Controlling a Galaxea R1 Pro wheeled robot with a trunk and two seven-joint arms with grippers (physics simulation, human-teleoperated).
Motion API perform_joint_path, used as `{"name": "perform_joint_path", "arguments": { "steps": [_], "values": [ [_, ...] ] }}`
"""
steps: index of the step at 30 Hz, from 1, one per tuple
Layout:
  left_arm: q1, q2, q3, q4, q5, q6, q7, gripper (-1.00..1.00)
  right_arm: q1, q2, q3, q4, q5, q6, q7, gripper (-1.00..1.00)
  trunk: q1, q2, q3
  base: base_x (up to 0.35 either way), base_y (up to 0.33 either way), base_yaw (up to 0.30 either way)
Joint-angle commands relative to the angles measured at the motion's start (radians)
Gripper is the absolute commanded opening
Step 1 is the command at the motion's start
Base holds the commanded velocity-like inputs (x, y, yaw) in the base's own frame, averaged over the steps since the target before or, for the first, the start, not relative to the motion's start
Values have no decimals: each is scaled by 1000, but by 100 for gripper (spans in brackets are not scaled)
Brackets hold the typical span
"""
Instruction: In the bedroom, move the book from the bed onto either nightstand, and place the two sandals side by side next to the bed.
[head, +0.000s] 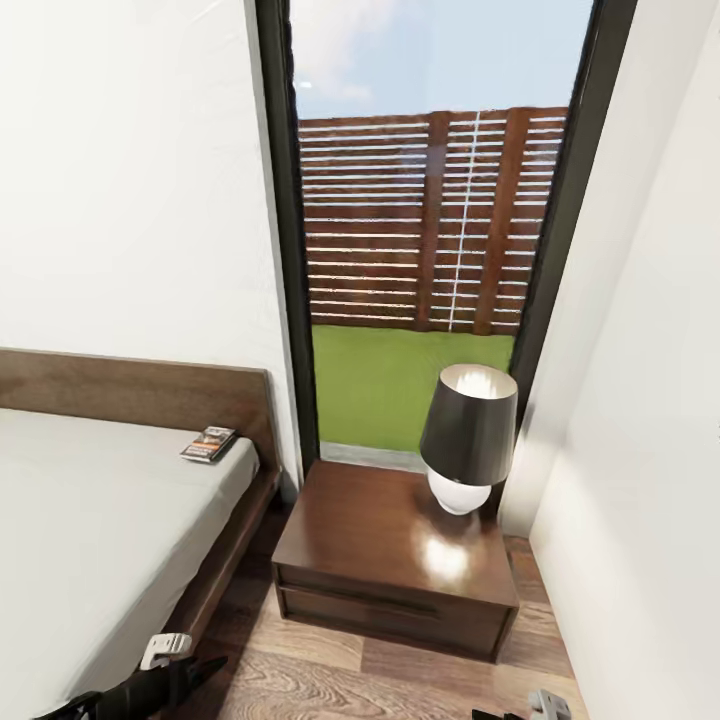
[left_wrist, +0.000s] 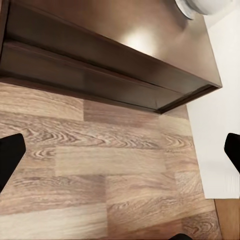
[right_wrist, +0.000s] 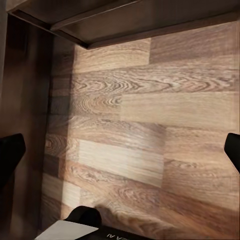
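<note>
Left pincer (left_wrist: 120, 150) agape; book (head: 208, 444) flat, long axis headboardward.

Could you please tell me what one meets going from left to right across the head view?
bed → book → nightstand → lamp → white wall

One book (head: 208, 444) lies on one bed (head: 90, 520), up ahead and left of the grippers. One nightstand (head: 395, 560) with two drawer fronts stands straight ahead of them, carrying one lamp (head: 467, 435). One window (head: 430, 230) rises beyond.
</note>
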Motion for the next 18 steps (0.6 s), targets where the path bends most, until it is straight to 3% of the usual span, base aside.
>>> {"name": "perform_joint_path", "arguments": {
  "steps": [1, 18],
  "values": [
    [-1, 0, 9, 0, -10, -2, -4, 100, -1, 0, -8, -2, 4, 9, 5, 100, 1, 0, -1, 308, 91, -46],
    [-1, -1, 9, 0, -10, -3, -3, 100, -1, 0, -9, -2, 4, 9, 5, 100, 1, 0, -1, 306, 124, -6]
  ]
}}
